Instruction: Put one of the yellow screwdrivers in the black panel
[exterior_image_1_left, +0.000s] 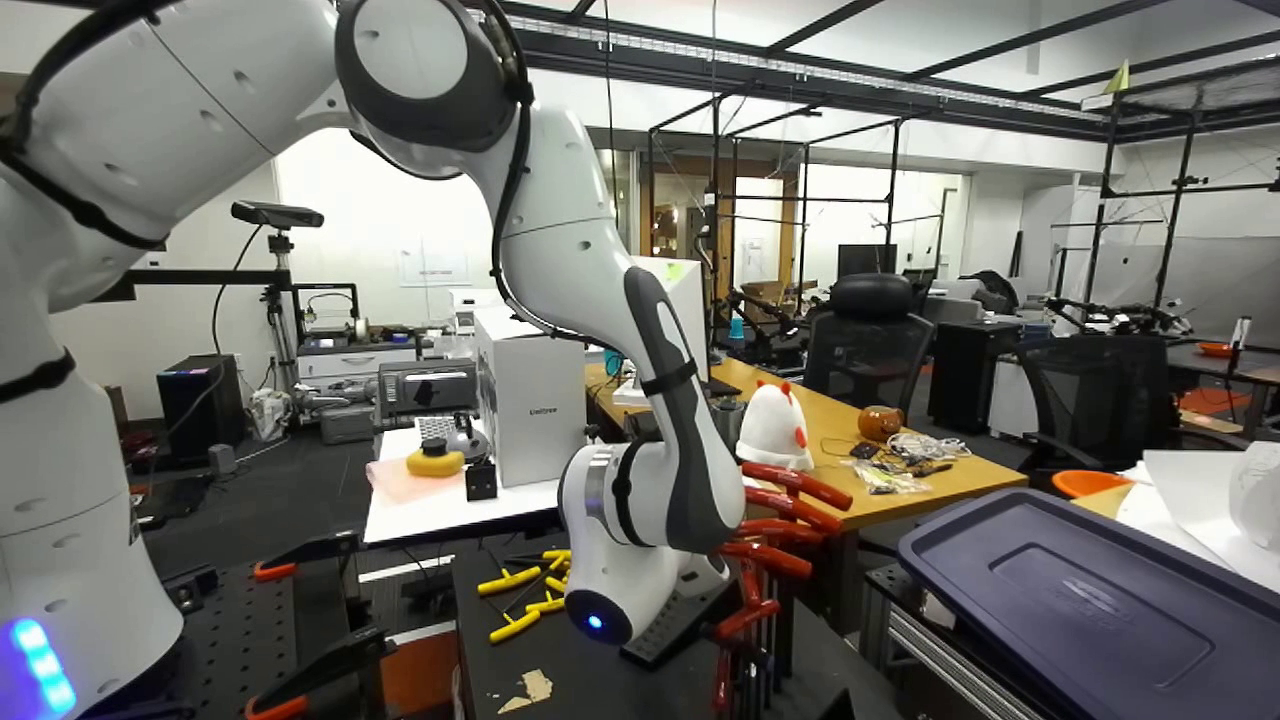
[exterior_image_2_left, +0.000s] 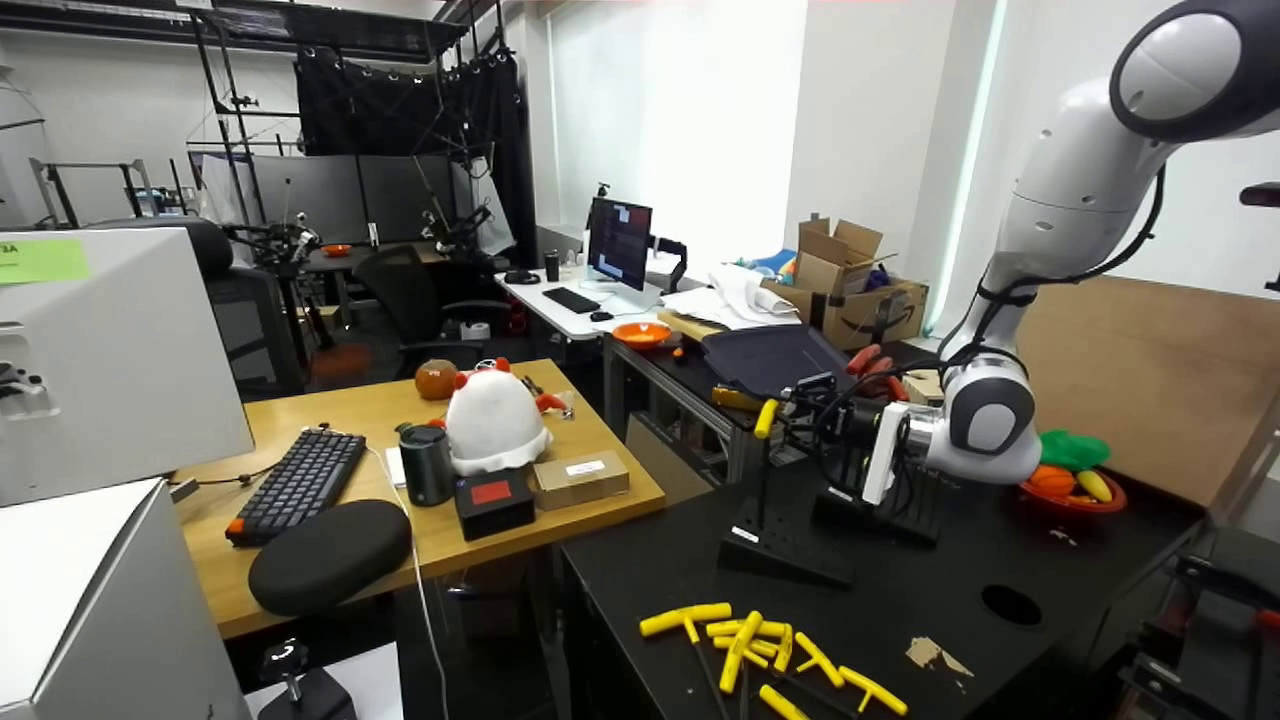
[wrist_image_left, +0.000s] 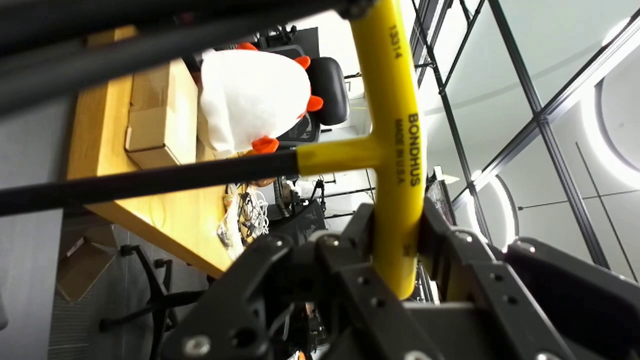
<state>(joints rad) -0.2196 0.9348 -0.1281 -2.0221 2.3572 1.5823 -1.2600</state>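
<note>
Our gripper clasps a yellow screwdriver by the handle, its shaft pointing down toward a black panel beneath the gripper; whether it is inserted, we cannot tell.

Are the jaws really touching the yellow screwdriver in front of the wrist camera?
Touching. The wrist view shows the jaws closed on the yellow screwdriver, one against each side, with no gap showing.
</note>
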